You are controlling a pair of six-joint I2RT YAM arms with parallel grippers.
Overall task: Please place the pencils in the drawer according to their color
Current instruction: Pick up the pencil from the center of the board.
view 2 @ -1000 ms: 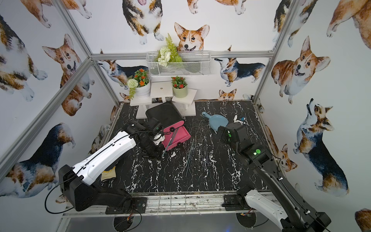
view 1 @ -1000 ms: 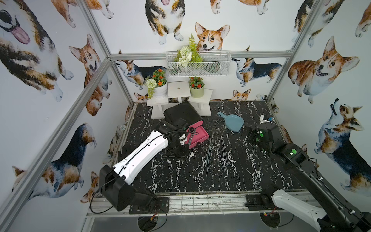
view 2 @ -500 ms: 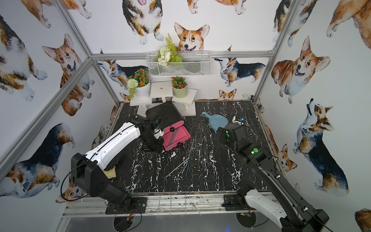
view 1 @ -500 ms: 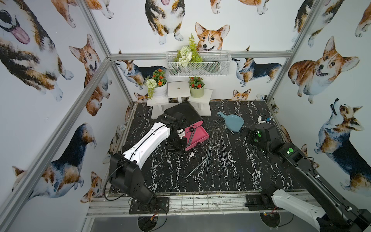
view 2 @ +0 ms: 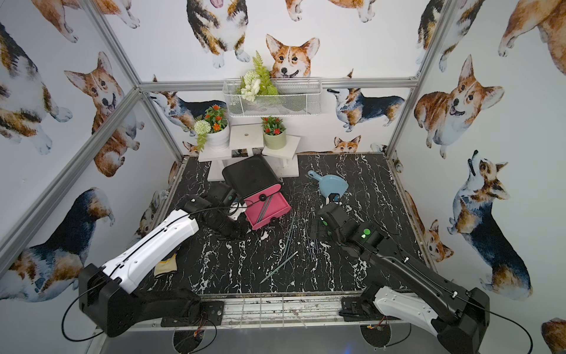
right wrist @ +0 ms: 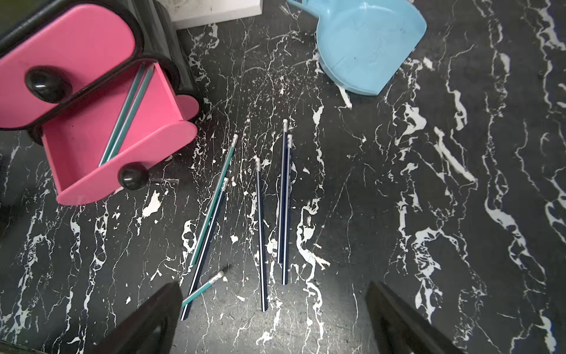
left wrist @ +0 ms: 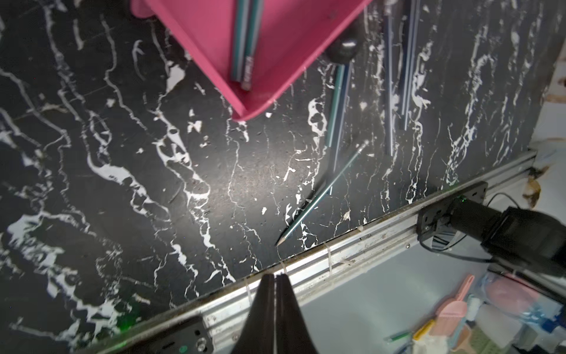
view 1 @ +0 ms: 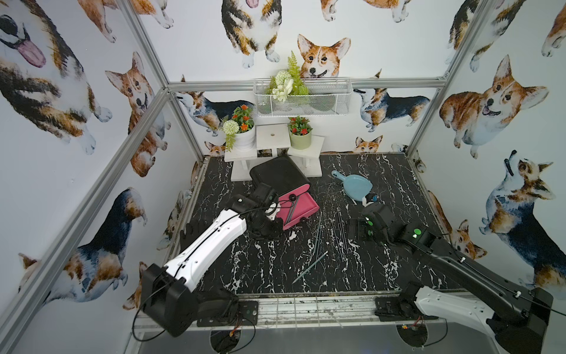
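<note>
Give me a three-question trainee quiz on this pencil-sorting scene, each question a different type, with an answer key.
1. Multiple choice: how many teal-green pencils lie inside the pulled-out pink drawer of the small black chest? A) one B) two C) four
2. True or false: the light blue plastic dustpan has no pencil in it.
3. Short answer: does the right gripper stand open or shut, and does it hold anything?
Key: 1 B. 2 True. 3 Open, holding nothing.
</note>
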